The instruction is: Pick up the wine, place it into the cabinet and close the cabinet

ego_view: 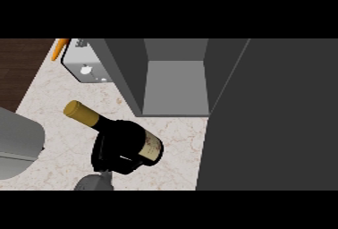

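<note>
Wine (89,115) lies wrapped inside right hand (122,163) fingers (102,150).

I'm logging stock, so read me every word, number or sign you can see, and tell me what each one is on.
Label on the wine bottle, held in the right hand: marks too blurred to read.
Grey box at the counter's back: dark marks at its top edge, cut off and unreadable.
No other text shows.

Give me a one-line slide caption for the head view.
Black right hand curled round a dark, gold-capped wine bottle, angled across the pale marble counter near the open grey cabinet.
</note>
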